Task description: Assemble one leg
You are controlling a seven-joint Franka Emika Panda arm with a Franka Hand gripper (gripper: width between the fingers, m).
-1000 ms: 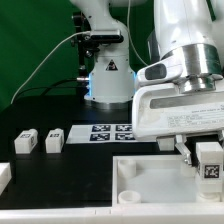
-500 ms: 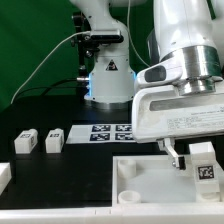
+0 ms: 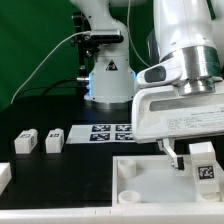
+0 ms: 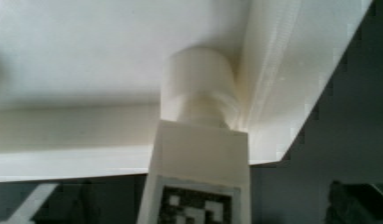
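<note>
White is seen on the leg [image 3: 205,160], with a black-and-white square tag on one face. The flat panel [image 3: 150,180] is white. The marker board [image 3: 108,131] is white with black tags. The table [image 3: 40,110] is black; the backdrop [image 3: 30,40] green.

We see even, bright light from above in the exterior view: the white arm [image 3: 185,60] gleams against the dark table [image 3: 60,105], nearly washed out. Close to the leg [image 4: 200,150] the wrist view is soft and blurred (the tag smeared), with grey shadow beneath the panel [image 4: 99,130].
</note>
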